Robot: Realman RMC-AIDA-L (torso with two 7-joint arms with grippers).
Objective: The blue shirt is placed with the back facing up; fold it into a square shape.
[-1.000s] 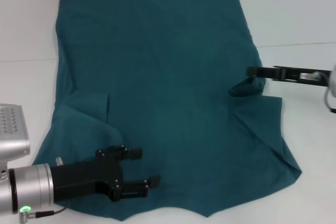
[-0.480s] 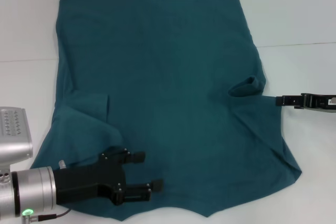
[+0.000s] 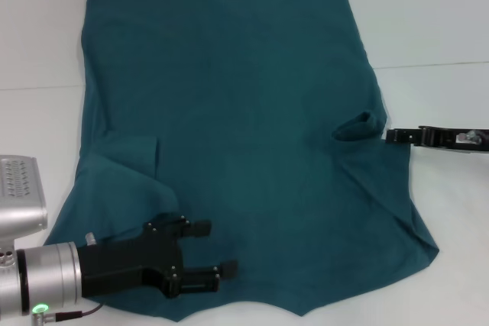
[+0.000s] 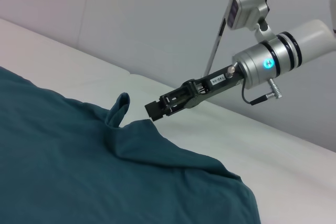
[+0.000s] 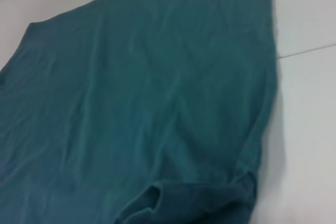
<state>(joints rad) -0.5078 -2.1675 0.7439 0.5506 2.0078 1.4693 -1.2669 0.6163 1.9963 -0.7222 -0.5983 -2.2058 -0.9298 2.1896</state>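
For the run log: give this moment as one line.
shirt: flat, unfolded, right edge puckered | left gripper: open over near collar end | right gripper: beside pucker, not holding

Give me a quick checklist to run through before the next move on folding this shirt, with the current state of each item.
1. Shirt lies spread on the table, plain side up: ok.
2. Shirt is flat all over: not ok; a raised pucker stands at its right edge, and the left sleeve is creased.
3. Left tool is open over the shirt's near left part: ok.
4. Right tool holds fabric: not ok; it sits beside the pucker, clear of the cloth in the left wrist view.
5. Right tool open or shut: cannot tell.
6. Shirt's near edge fully in view: not ok; the left arm covers part.
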